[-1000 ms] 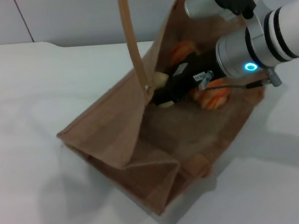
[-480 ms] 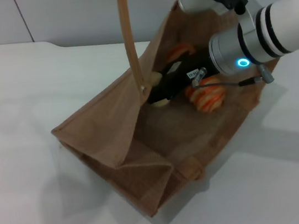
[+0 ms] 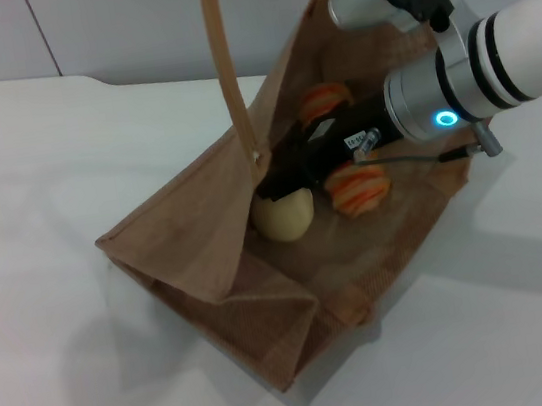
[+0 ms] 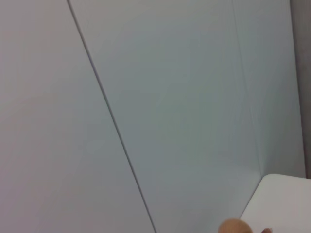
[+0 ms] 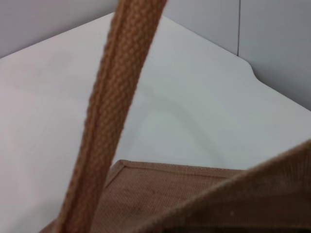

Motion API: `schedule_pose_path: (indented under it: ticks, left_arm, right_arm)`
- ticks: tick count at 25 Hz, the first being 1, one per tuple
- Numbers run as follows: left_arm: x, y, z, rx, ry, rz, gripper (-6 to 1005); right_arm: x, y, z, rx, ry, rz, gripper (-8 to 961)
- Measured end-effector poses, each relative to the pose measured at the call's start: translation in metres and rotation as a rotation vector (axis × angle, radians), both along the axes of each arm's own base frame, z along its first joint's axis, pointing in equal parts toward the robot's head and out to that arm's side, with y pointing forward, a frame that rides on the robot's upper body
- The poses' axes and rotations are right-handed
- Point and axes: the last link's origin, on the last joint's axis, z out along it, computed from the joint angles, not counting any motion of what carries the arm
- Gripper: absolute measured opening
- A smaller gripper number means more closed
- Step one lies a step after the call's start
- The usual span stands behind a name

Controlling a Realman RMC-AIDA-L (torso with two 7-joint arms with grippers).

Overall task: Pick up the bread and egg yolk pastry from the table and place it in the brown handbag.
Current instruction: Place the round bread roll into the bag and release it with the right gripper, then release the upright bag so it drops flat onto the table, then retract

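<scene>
The brown handbag [image 3: 205,232] lies tilted open on the white table, one handle [image 3: 222,58] pulled straight up out of the picture. My right gripper [image 3: 277,177] reaches deep into its mouth and is open. The egg yolk pastry [image 3: 285,217], a pale round ball, lies on the bag's inner wall just beneath the gripper's tip. The striped orange and cream bread [image 3: 358,188] lies inside the bag beside the gripper; another orange part [image 3: 325,100] shows behind the wrist. The right wrist view shows the handle [image 5: 112,116] and the bag's rim [image 5: 194,194]. My left gripper is out of view.
The white table [image 3: 38,195] stretches around the bag, with its rear edge and a grey wall [image 3: 124,22] behind. The left wrist view shows only the wall [image 4: 170,97], a table corner [image 4: 286,204] and a bit of something tan at the bottom edge.
The pastry, mostly covered by the right gripper before, now lies plainly visible in the bag below its tip. The right arm has barely moved. The bread has shifted a little left.
</scene>
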Motion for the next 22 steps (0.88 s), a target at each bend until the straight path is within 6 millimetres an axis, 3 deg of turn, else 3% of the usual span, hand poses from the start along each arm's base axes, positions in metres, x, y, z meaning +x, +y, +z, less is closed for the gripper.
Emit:
schedule_pose_path:
  ticks: [3, 6, 15, 19, 22]
  left_arm:
    - [-0.006, 0.001, 0.002, 0.011, 0.006, 0.019, 121]
    - [-0.02, 0.003, 0.005, 0.036, 0.022, 0.06, 120]
    - [-0.04, 0.004, 0.013, 0.072, -0.003, 0.109, 136]
    - [-0.042, 0.001, 0.016, 0.062, -0.076, 0.092, 143]
    - [-0.042, -0.001, 0.017, 0.059, -0.114, 0.094, 148]
  right_arm:
    - [0.004, -0.002, 0.0, -0.012, -0.021, -0.002, 841]
    - [0.019, -0.002, 0.01, -0.001, -0.061, -0.039, 841]
    - [0.103, 0.009, 0.101, 0.29, -0.162, -0.271, 839]
    - [0.116, 0.014, 0.123, 0.363, -0.136, -0.328, 834]
    - [0.116, 0.016, 0.124, 0.375, -0.131, -0.328, 831]
